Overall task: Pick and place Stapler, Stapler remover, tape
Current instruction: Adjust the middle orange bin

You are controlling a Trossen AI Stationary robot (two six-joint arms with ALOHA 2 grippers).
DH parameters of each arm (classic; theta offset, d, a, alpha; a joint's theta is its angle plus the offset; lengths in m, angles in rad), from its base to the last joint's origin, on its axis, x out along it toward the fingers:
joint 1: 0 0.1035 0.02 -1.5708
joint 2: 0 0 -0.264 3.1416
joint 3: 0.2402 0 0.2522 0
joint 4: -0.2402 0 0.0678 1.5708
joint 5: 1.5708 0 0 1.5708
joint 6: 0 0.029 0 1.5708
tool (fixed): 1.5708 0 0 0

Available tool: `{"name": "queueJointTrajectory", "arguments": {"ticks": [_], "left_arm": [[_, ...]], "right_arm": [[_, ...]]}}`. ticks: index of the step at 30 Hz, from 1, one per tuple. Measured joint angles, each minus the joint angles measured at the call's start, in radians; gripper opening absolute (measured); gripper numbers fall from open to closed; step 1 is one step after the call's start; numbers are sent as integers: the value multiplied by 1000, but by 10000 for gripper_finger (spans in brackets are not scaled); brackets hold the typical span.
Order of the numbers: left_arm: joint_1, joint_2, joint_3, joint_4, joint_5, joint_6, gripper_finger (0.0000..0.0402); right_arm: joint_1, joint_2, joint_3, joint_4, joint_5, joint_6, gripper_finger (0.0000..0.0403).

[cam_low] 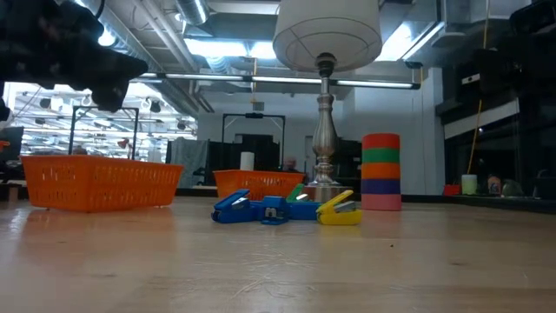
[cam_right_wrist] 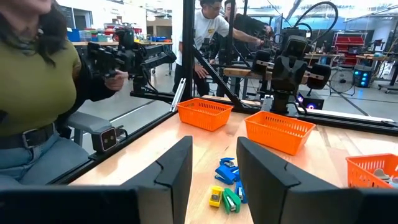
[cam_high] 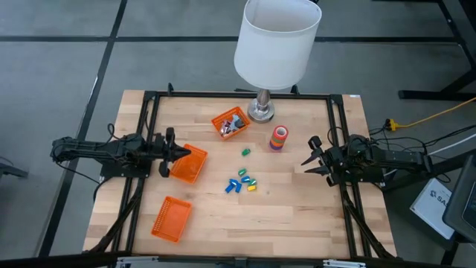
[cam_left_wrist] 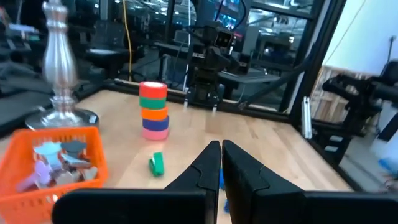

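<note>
- Honestly, the main risk I see is the stack of small coloured tape rolls (cam_high: 279,138) toppling: it stands tall and narrow, so a gripper coming in from the side would probably knock the top rings off instead of lifting one.
- Second worry: the little blue, green and yellow angular plastic pieces (cam_high: 242,182) sit bunched together mid-counter, several touching, so a grab there could easily take two or shove the neighbours away.
- One stray green piece (cam_high: 245,152) lies apart from the bunch, between it and the tape.
- Tape look: ring-shaped rolls stacked upright, red on top, then green, orange, purple, with a pinkish one at the base in the low view. It stands on the wooden counter (cam_high: 297,216) just beside the silver lamp base (cam_high: 260,112).
- Left gripper (cam_high: 168,152) has its fingers pressed together with nothing between them, hovering at the edge of the orange mesh basket (cam_high: 187,164) on the left side.
- Right gripper (cam_high: 311,161) is partly open and empty, near the counter's right edge, pointing toward the middle.
- Another orange basket (cam_high: 172,219) sits near the front, and a small orange bin of odds and ends (cam_high: 230,123) sits beside the lamp.
</note>
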Motion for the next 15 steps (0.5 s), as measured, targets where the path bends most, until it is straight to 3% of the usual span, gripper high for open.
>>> {"name": "queueJointTrajectory", "arguments": {"ticks": [4, 8, 15], "left_arm": [[0, 0, 0, -1, 1, -69, 12], [0, 0, 0, -2, -14, -1, 12], [0, 0, 0, 0, -8, -41, 13]], "right_arm": [[0, 0, 0, 0, 0, -1, 129], [0, 0, 0, 0, 0, -1, 129], [0, 0, 0, 0, 0, 0, 129]]}}
